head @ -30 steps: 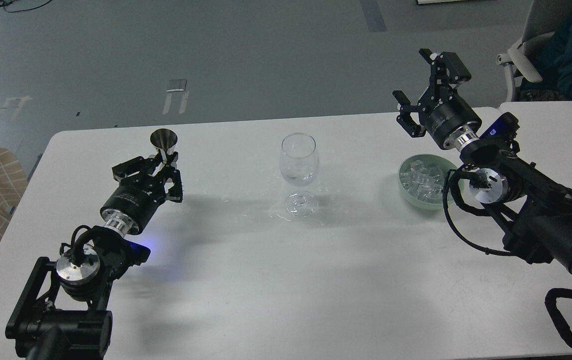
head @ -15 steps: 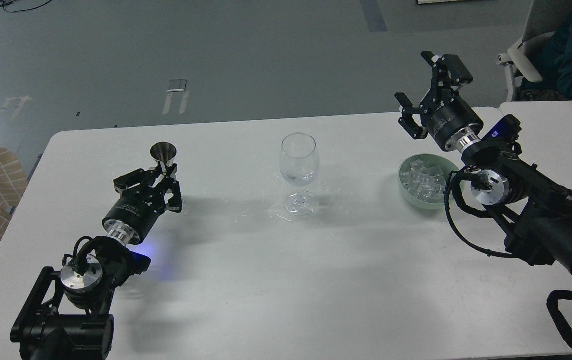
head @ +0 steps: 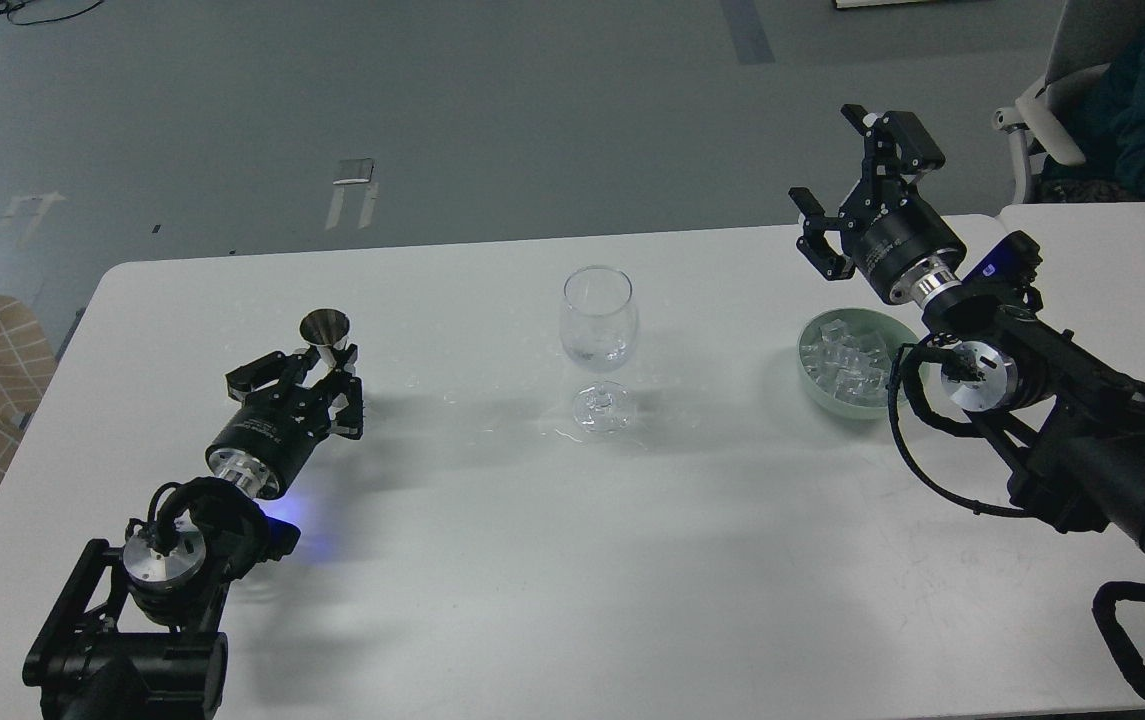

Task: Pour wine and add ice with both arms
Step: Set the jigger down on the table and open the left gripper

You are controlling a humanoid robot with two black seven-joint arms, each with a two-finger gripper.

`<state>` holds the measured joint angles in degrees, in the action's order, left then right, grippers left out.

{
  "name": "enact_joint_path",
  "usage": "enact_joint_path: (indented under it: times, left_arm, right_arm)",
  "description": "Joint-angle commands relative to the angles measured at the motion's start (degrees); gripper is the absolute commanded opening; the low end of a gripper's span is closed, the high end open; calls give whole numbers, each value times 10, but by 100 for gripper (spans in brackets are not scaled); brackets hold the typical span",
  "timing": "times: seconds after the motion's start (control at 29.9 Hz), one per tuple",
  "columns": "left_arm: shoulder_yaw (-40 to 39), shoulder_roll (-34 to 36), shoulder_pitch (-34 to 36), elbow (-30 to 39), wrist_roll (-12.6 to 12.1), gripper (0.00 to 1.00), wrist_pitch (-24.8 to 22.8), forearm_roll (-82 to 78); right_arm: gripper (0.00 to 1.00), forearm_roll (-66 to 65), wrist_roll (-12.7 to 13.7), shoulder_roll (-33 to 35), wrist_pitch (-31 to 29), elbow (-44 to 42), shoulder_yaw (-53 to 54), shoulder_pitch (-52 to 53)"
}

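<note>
The tabletop (head: 492,560) is white, smooth and a little shiny. The wine glass (head: 599,320) is clear, shiny glass. The small cup (head: 325,330) is shiny silver metal. The bowl (head: 810,375) is smooth and pale green. The ice (head: 842,358) looks clear like glass. Each gripper is black.

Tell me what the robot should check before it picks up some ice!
1. Right gripper open and holding nothing: ok, fingers spread wide.
2. Ice waiting in the bowl: ok, a heap of cubes.
3. Right gripper above the bowl: not ok, it hangs up behind it, toward the table's far edge.
4. Glass upright with an open top: ok.
5. Wine already in the glass: ok, a little clear liquid at the bottom.
6. Left gripper clear of the glass: ok, far to the left at the metal cup; whether it grips the cup: cannot tell.
</note>
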<state>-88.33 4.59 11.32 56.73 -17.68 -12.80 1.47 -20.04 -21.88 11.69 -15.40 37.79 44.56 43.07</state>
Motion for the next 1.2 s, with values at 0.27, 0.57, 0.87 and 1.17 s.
enact_joint_path:
  times: [0.27,0.57,0.87,1.17]
  left_arm:
    - [2,1,0,-8,1,41,0,-3]
    - [4,2,1,-8,-3,92,-1,-7]
    - [8,9,-8,-2,-17,98,-13,-9]
    - [2,44,-58,9,-64,98,-79,-8]
  right_arm:
    - [100,0,0,1,0,0,0,0]
    - [100,0,0,1,0,0,0,0]
    - [100,0,0,2,0,0,0,1]
    - [100,0,0,3,0,0,-1,0]
